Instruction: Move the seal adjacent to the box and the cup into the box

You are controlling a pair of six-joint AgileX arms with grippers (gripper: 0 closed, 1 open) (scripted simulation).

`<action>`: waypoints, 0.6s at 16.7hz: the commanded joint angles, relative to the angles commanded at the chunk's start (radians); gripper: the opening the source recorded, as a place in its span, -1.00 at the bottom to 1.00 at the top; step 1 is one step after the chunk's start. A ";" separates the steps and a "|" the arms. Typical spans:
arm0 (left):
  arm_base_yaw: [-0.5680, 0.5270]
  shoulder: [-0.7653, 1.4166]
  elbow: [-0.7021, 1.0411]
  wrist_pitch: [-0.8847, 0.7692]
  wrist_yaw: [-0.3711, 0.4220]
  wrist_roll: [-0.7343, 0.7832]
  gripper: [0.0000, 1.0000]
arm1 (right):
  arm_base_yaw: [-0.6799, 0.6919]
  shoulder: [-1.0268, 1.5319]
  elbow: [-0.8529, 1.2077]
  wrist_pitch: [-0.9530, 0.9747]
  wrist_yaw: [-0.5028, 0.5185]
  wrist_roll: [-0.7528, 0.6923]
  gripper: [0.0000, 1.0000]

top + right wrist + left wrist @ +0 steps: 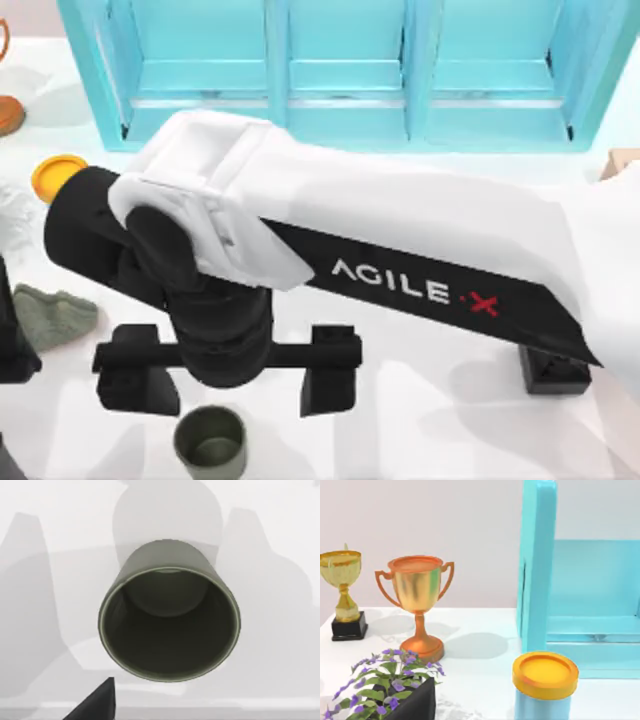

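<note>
The dark olive-green cup [211, 441] stands upright near the table's front edge, left of centre. My right arm reaches across the table from the right. Its gripper [235, 383] hovers open just behind and above the cup, fingers spread wide to either side. In the right wrist view I look straight down into the empty cup [170, 615], with one dark fingertip [97, 702] at the picture's edge. A black cube-like base, apparently the seal [553, 372], peeks out from under the right arm; its top is hidden. A tan corner of the box [622, 160] shows at the right edge.
A turquoise shelf unit [340, 70] spans the back. At the left stand a light-blue cylinder with a yellow cap [60, 175], a grey-green lump [55, 315] and an orange trophy [417, 600]. A gold trophy [345, 595] and a potted purple-flowered plant [390, 685] are nearby.
</note>
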 joint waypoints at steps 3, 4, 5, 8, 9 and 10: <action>0.000 0.000 0.000 0.000 0.000 0.000 1.00 | 0.002 0.010 -0.065 0.069 -0.001 -0.001 1.00; 0.000 0.000 0.000 0.000 0.000 0.000 1.00 | 0.002 0.014 -0.096 0.109 -0.001 0.000 1.00; 0.000 0.000 0.000 0.000 0.000 0.000 1.00 | 0.003 0.020 -0.130 0.154 -0.001 0.000 1.00; 0.000 0.000 0.000 0.000 0.000 0.000 1.00 | 0.006 0.038 -0.224 0.264 -0.001 0.004 1.00; 0.000 0.000 0.000 0.000 0.000 0.000 1.00 | 0.006 0.041 -0.240 0.281 -0.001 0.004 1.00; 0.000 0.000 0.000 0.000 0.000 0.000 1.00 | 0.007 0.042 -0.246 0.287 -0.001 0.004 1.00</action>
